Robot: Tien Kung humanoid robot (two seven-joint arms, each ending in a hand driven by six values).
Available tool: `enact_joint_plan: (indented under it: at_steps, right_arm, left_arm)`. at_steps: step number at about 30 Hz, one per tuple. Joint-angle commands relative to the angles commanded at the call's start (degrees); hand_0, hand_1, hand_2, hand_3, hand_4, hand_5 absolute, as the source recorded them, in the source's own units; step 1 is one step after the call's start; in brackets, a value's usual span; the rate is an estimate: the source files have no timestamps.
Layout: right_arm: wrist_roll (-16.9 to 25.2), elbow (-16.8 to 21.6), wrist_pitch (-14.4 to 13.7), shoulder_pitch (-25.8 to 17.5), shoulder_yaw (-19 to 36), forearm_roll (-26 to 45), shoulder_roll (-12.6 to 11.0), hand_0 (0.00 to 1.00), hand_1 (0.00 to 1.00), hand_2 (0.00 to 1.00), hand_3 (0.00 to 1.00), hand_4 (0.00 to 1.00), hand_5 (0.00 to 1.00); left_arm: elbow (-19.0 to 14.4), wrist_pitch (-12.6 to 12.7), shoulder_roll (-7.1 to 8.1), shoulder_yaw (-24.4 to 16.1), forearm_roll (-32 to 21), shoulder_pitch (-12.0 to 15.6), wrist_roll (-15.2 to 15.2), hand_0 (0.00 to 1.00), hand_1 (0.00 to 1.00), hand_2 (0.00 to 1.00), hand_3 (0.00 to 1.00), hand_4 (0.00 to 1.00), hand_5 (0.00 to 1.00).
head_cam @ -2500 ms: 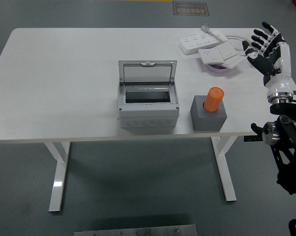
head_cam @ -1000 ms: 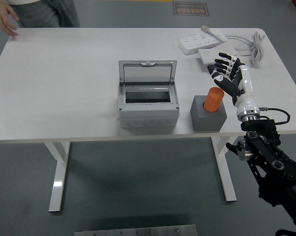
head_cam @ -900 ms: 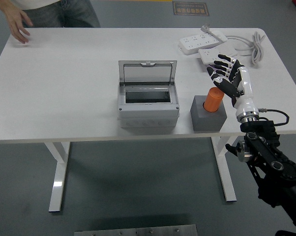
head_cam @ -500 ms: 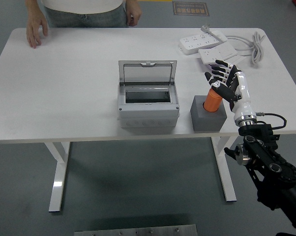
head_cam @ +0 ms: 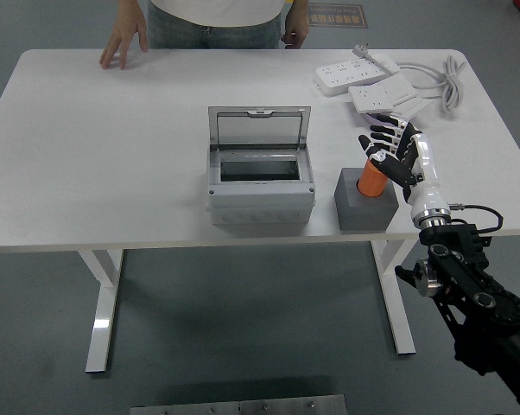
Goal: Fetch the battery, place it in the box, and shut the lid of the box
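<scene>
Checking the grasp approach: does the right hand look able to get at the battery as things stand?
Probably yes. The right hand is open right beside the battery, which stands upright in the holder with its top exposed.

Bright, even overhead light fills the scene. The white rectangular desk [head_cam: 113, 156] is lit flatly with no glare, and its legs cast soft shadows on the grey floor [head_cam: 243, 346] toward 6 o'clock. The grey plastic box [head_cam: 260, 192] throws only a faint shadow. Focus is sharp throughout, with slight bowing at the edges.
</scene>
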Motion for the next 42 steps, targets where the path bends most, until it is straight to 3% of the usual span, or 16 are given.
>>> enact_joint_plan:
  at_steps: [12, 23, 30, 31, 42]
  right_arm:
    - [0.6, -1.2, -0.7, 0.3, -1.8, -0.1, 0.2, 0.657, 0.659, 0.636, 0.688, 0.860, 0.218]
    - [2.0, -2.5, -3.0, 0.9, -2.8, -0.9, 0.1, 0.656, 0.668, 0.639, 0.690, 0.858, 0.224]
    - [2.2, -4.0, -3.1, 0.9, -2.8, -0.6, 0.1, 0.654, 0.664, 0.637, 0.689, 0.838, 0.186]
    - [2.2, -4.1, -3.1, 0.9, -2.8, -0.5, 0.0, 0.661, 0.671, 0.647, 0.690, 0.802, 0.141]
    - [1.9, -5.4, -2.9, 1.1, -3.4, -0.1, 0.0, 0.670, 0.678, 0.677, 0.705, 0.809, 0.149]
  left_arm:
    - [0.0, 0.1, -0.04, -0.3, 0.5, -0.1, 0.0, 0.816, 0.900, 0.858, 0.942, 0.822, 0.466]
    - [0.0, 0.3, -0.05, -0.3, 0.5, -0.2, 0.0, 0.815, 0.898, 0.856, 0.939, 0.819, 0.470]
    - [0.0, 0.5, -0.04, -0.4, 0.8, -0.3, 0.0, 0.815, 0.896, 0.852, 0.937, 0.815, 0.476]
    - [0.0, 0.5, -0.04, -0.4, 0.8, -0.4, 0.0, 0.812, 0.895, 0.849, 0.936, 0.815, 0.475]
    - [0.0, 0.7, -0.10, -0.7, 1.2, -0.6, 0.0, 0.812, 0.893, 0.847, 0.935, 0.813, 0.481]
